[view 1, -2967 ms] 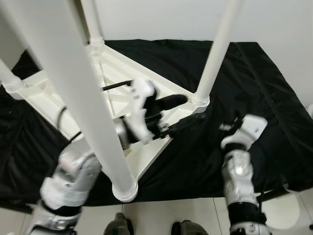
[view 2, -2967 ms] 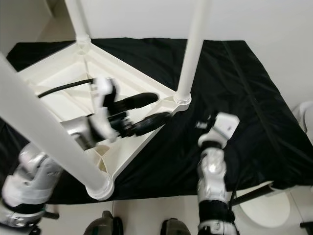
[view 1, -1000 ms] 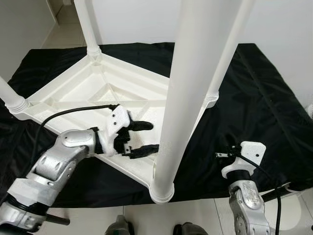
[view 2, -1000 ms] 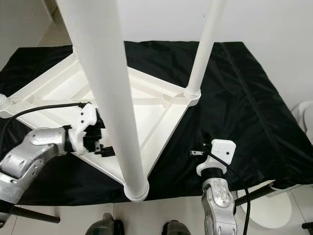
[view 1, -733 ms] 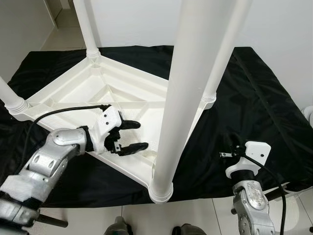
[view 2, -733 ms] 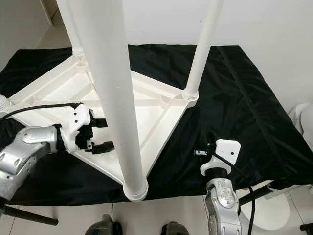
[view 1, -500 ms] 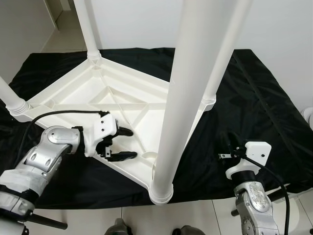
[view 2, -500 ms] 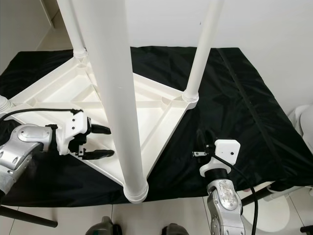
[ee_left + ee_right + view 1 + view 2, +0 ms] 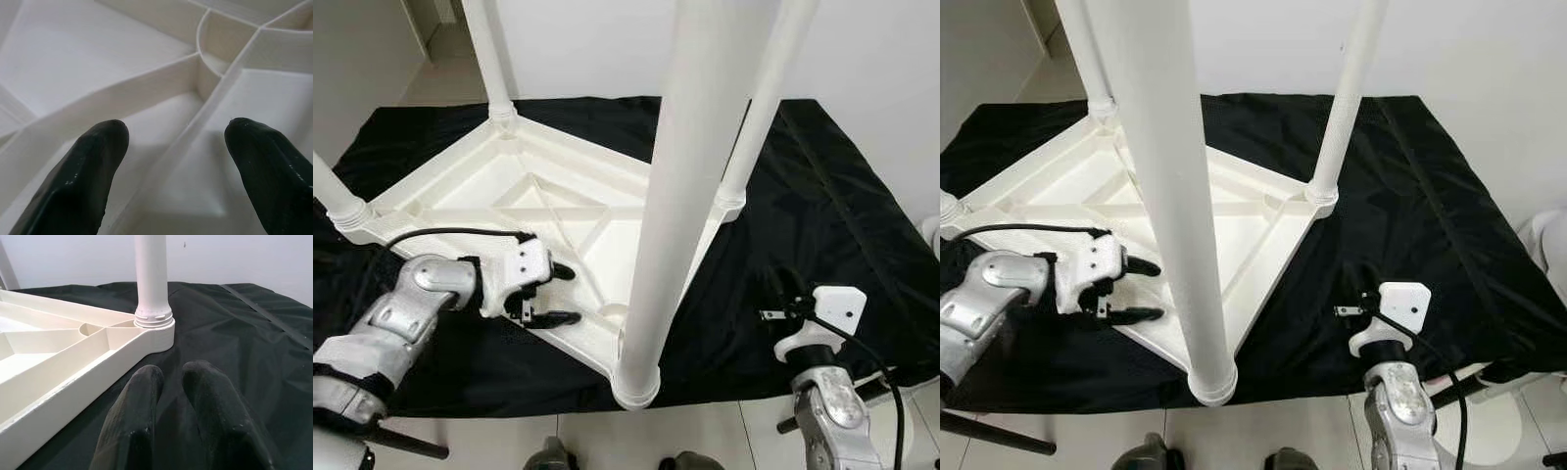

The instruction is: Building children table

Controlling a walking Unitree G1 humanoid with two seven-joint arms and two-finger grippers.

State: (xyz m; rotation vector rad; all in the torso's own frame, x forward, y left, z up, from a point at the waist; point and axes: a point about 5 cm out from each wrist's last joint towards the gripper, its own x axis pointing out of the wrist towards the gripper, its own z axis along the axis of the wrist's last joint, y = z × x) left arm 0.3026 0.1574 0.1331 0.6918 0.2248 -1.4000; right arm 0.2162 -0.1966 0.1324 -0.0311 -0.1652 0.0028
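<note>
1. Position: the children's table point(image 9: 558, 201) lies upside down on a black cloth point(image 9: 822, 215), with four white legs standing up from its corners. The near leg point(image 9: 680, 196) rises just to the right of the left gripper point(image 9: 551, 295).
2. Left gripper state: its two fingers point(image 9: 88, 171) are spread wide and hold nothing. They sit just inside the near edge of the ribbed underside, one finger on each side of an inner rib.
3. Right gripper state: the right gripper point(image 9: 171, 416) has its fingers nearly together, a narrow gap between them, and grips nothing. It hovers low over the cloth, pointing at the far right leg point(image 9: 152, 284) and its corner socket point(image 9: 155, 335), which are well apart from the fingertips.
4. Step in hand, as a judgement: all legs appear seated, so the likely step is to check or grip the frame. Close the left fingers squarely across one rib point(image 9: 161, 81), not across an open pocket, to avoid slipping.
5. Obstruction: the near leg blocks much of the head views and crowds the left arm's path toward the middle of the underside.
6. Surroundings: pale floor tiles point(image 9: 724, 436) lie on the near side of the cloth; a white wall point(image 9: 1469, 39) stands beyond the cloth.
</note>
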